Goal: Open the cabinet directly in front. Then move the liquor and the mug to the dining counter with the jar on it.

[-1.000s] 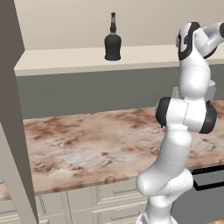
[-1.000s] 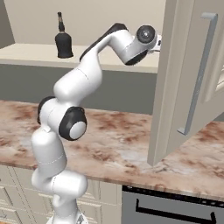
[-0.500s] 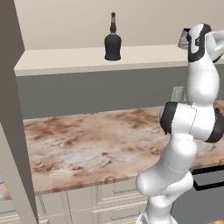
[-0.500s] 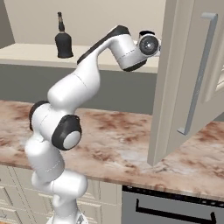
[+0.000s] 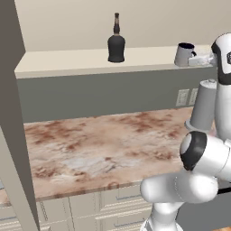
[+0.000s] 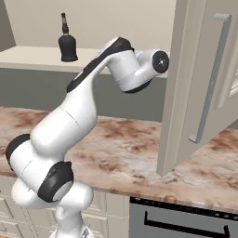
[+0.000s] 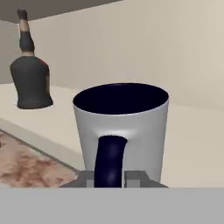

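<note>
Cabinet [image 6: 200,83] doors hang open, one at each side, and the right door has a long grey bar handle that runs up and down. Below the cabinet shelf [image 5: 67,61] lies the marble desk [image 5: 90,149], brown and white.

On that shelf stands the liquor [image 5: 116,44], straight up, with its thin neck pointing to the top. It is well to the left of the mug.

Toward the right, at the shelf's front edge, the mug [image 7: 120,127] is held in the air, also straight up, its dark mouth facing up. In the hand view its dark handle points right back at the pincer [image 7: 111,177]. The pincer is clenched on the mug's handle, with one small finger on each side of it.
</note>
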